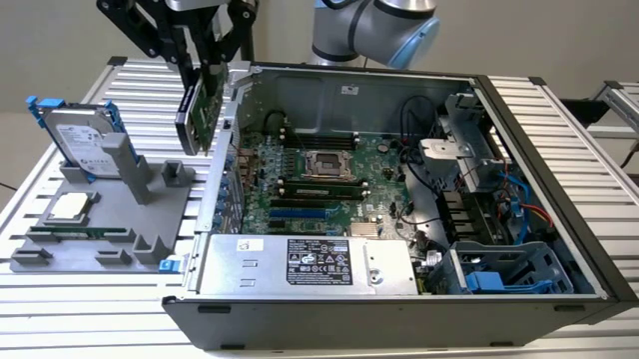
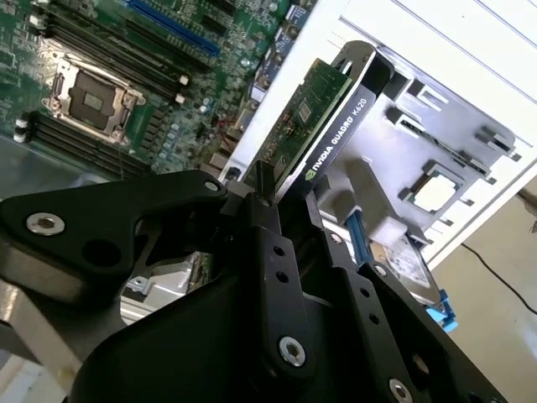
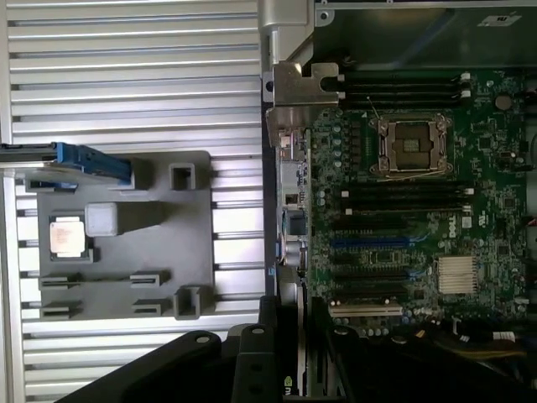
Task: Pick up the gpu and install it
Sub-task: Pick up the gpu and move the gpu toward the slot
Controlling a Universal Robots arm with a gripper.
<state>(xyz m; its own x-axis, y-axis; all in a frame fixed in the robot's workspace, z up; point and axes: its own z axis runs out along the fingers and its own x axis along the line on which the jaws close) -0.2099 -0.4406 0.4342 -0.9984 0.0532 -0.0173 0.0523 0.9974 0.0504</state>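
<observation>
At the end effector, my gripper [image 1: 205, 73] is clamped on the top edge of the gpu [image 1: 197, 112], with a finger pressed to each face of the card. The hold looks firm and square. In the second wrist view the green board and its black cooler side stand up straight out of my fingers [image 2: 267, 189].

The card hangs on edge in the air and touches nothing but me. In the exterior view it is just outside the rear wall of the computer case [image 1: 399, 329], over the gap between that wall and the grey fixture [image 3: 189, 235].

Finding on step one: the pick-up is done. The card is clear of the fixture. What stands on that fixture is the hard drive [image 1: 80, 138] upright in its blue rails, a processor chip [image 1: 72, 206] and a memory stick [image 1: 80, 231] set on its long edge.

Finding on step two: the install is not yet done. The card is not over the motherboard [image 3: 403, 218]. The expansion slots [image 3: 377, 250] lie bare inside the case, well apart from the card's lower edge. I judge the work roughly half complete, with the more exacting part outstanding.

No obstruction shows over the slots. Cables lie on the far side of the case, toward the exterior view's right.
</observation>
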